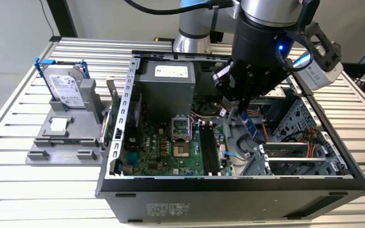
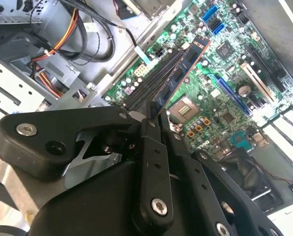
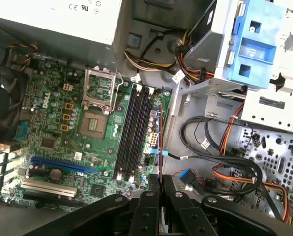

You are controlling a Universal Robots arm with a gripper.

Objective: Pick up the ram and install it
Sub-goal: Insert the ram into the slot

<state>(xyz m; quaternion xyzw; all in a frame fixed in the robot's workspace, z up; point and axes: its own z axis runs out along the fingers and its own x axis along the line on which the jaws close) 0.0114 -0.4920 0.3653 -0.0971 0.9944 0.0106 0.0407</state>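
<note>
Fingers [image 2: 150, 147] pinching thin blue-green ram [image 2: 183, 66] over open black computer case [image 1: 233, 190].
Slatted metal counter [image 1: 36, 190] beneath; white label [image 1: 171, 71] on grey power supply [image 1: 163, 92].

Robotics lab: slatted metal bench [image 1: 36, 190], opened computer case [image 1: 233, 195], grey fixture stand [image 1: 62, 142]

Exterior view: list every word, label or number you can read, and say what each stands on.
Nothing can be quoted; all print here is too small to read.
Pale label on the hard drive: unreadable.
White sticker on the power supply: unreadable.
Grey sticker on the case, outer wall: unreadable.
Print on the ram: unreadable.
</note>
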